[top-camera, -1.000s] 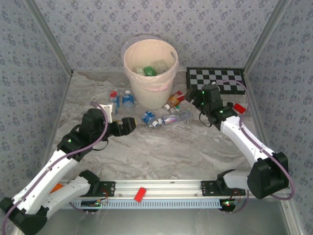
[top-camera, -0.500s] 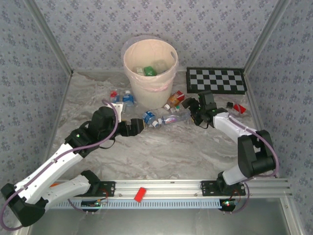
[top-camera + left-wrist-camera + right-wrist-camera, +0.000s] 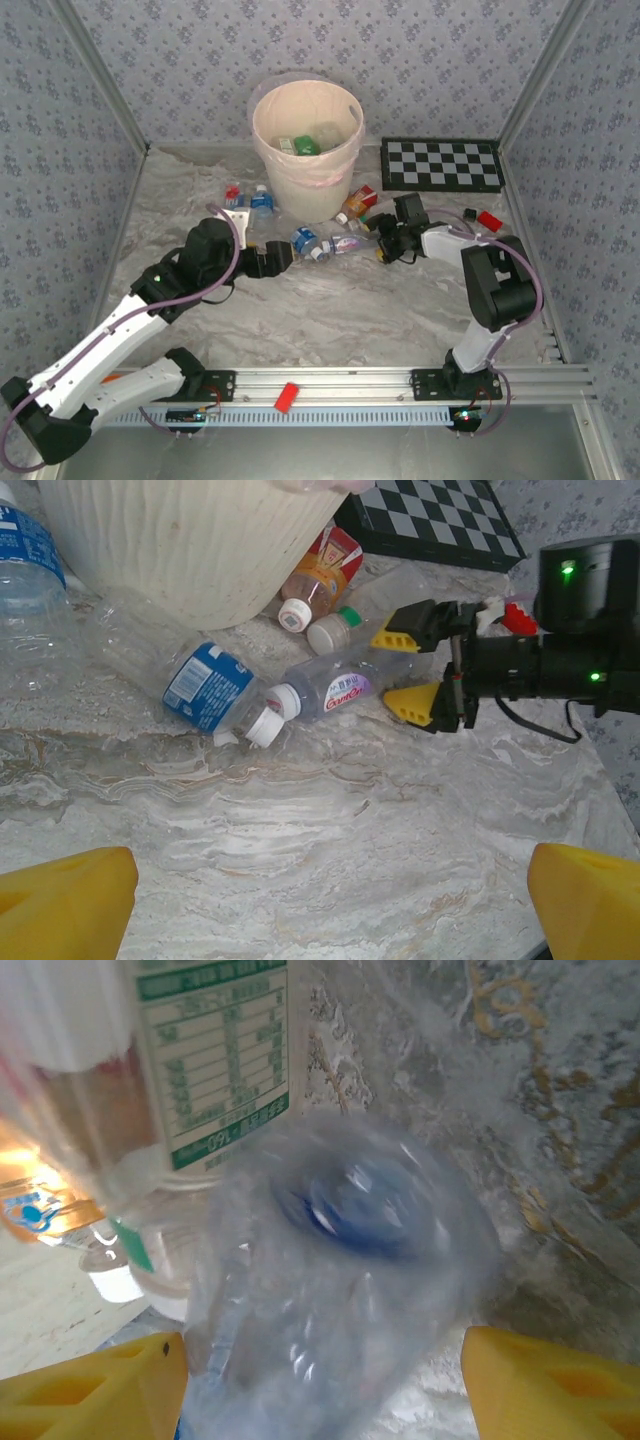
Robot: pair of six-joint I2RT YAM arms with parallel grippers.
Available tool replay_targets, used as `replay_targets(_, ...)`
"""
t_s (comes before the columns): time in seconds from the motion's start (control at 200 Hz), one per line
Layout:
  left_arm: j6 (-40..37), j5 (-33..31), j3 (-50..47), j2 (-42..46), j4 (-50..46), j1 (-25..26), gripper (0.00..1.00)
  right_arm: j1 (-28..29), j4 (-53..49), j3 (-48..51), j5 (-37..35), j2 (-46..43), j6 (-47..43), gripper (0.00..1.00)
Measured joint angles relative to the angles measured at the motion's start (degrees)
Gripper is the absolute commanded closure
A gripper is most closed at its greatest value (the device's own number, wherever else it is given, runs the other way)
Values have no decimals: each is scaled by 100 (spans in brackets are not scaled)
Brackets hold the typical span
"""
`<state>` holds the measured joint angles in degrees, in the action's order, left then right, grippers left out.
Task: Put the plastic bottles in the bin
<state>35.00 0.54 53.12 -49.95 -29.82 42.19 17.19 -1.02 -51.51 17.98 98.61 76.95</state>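
Observation:
The peach bin [image 3: 300, 185] stands at the back, with a green bottle [image 3: 305, 146] and others inside. Several crushed bottles lie around its foot. A clear bottle with a purple label [image 3: 335, 688] lies on the table, and my right gripper [image 3: 385, 243] stands open around its base [image 3: 350, 1260], one yellow finger [image 3: 90, 1385] on each side. Beside it lie a blue-labelled bottle [image 3: 205, 687], a green-capped one [image 3: 365, 610] and an orange one [image 3: 320, 575]. My left gripper [image 3: 275, 260] is open and empty, high over the marble just short of the blue-labelled bottle [image 3: 303, 240].
A chessboard [image 3: 440, 163] lies at the back right, with a small red item [image 3: 488, 220] near it. Two more bottles [image 3: 262, 200] lie left of the bin. A red block [image 3: 287, 396] sits on the front rail. Bare marble spreads in front of both grippers.
My right arm has dropped and swung left, bringing its open fingers around the clear bottle's base. My left gripper moved right toward the bottles, then held still.

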Motion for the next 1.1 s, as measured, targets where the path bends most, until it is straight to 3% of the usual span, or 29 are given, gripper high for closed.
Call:
replay_targets(0.07, -2, -20, -2, 79, -2, 0, 0, 0, -22, -52, 59, 138, 70, 32)
replay_targets(0.305, -2, -63, -9, 208, 0, 0, 0, -17, -144, -232, 138, 267, 271, 28)
replay_targets(0.435, -4, -101, -68, 243, -2, 0, 0, -20, -223, -258, 138, 304, 341, 36)
replay_targets(0.48, -4, -107, -83, 245, -7, 0, 0, -20, -240, -260, 136, 304, 339, 48)
replay_targets(0.53, -11, -111, -92, 249, -11, 0, 0, -22, -258, -258, 133, 302, 382, 51)
replay_targets(0.71, -55, -146, -101, 267, -13, 0, 0, -17, -61, -85, 17, 170, 361, 46)
replay_targets(0.875, -66, -146, -101, 264, -11, 0, 0, -85, -170, 33, -214, -326, 232, 46)
replay_targets(1.099, -66, -146, -101, 264, -11, 0, 0, -380, -509, 63, -715, -1716, -144, 48)
